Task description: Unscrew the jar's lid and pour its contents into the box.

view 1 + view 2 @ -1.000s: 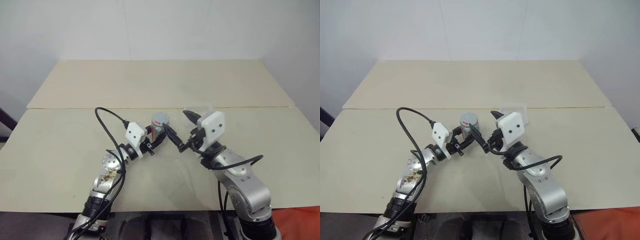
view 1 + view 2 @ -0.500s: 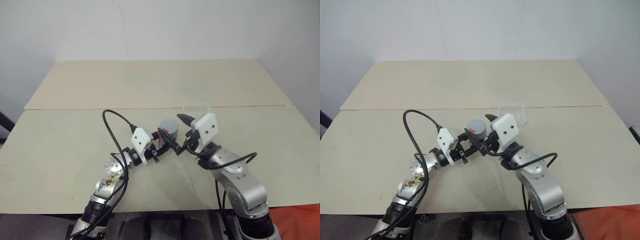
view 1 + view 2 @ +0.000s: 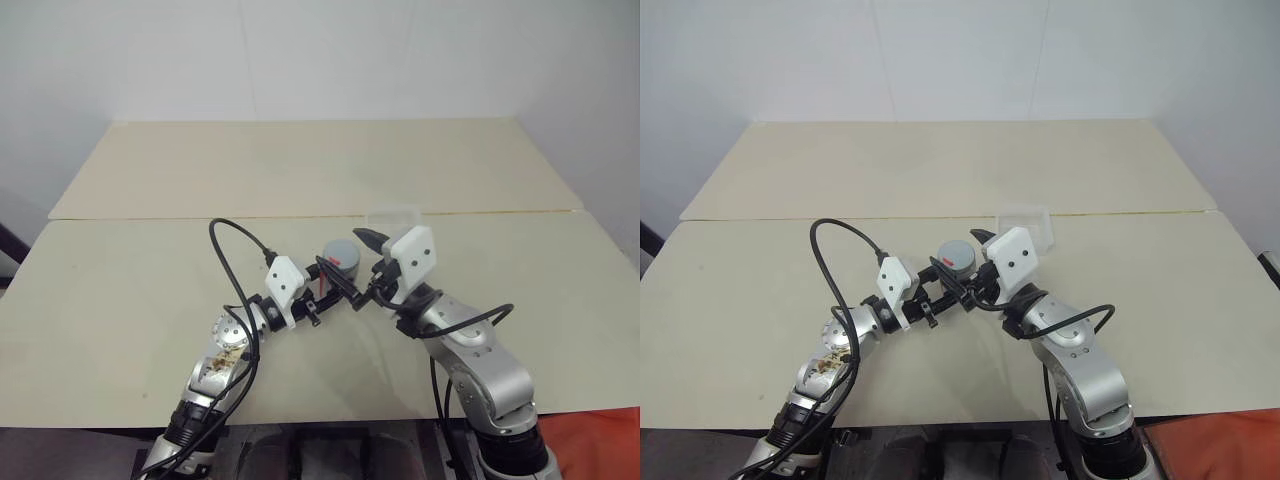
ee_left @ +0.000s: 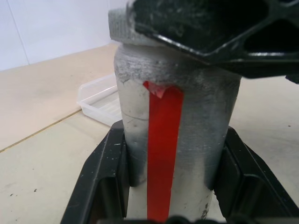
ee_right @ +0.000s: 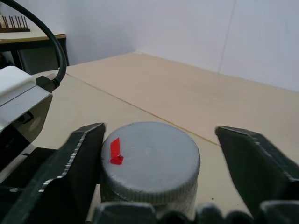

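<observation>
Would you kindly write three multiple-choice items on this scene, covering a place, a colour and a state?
1. Where is the clear box?
A. on the table beyond the jar
B. in the left gripper
C. on the floor

2. What colour is the strip on the jar?
A. blue
B. red
C. green

3. How is the lid?
A. lying in the box
B. on the jar
C. held up by a person

Key: 1 A, it lies past the jar; 2 B, the left wrist view shows red; 3 B, it caps the jar between the right gripper's fingers.

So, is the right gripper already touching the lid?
Partly. In the right wrist view one finger meets the lid at its edge, while the other finger stands clearly apart, so the right gripper is not clamped yet.
</observation>
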